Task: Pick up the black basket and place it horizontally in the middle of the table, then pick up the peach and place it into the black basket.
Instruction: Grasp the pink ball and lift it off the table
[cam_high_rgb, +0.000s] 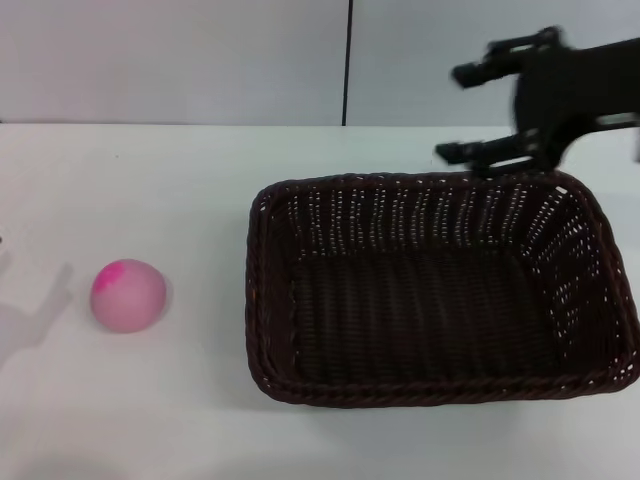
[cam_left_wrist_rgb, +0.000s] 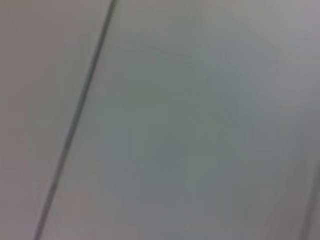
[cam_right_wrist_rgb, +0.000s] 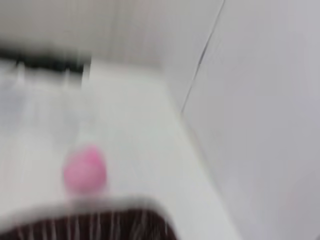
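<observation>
The black basket (cam_high_rgb: 440, 290) lies flat on the white table (cam_high_rgb: 150, 180), long side across, right of centre, and nothing is in it. The peach (cam_high_rgb: 128, 295) rests on the table at the left, well apart from the basket. My right gripper (cam_high_rgb: 460, 112) is open and empty, hovering just above and behind the basket's far rim. The right wrist view shows the peach (cam_right_wrist_rgb: 85, 170) blurred beyond the basket's rim (cam_right_wrist_rgb: 100, 225). My left gripper is out of view; only its shadow falls at the table's left edge.
A grey wall with a dark vertical seam (cam_high_rgb: 348, 60) stands behind the table. The left wrist view shows only wall panel (cam_left_wrist_rgb: 175, 125).
</observation>
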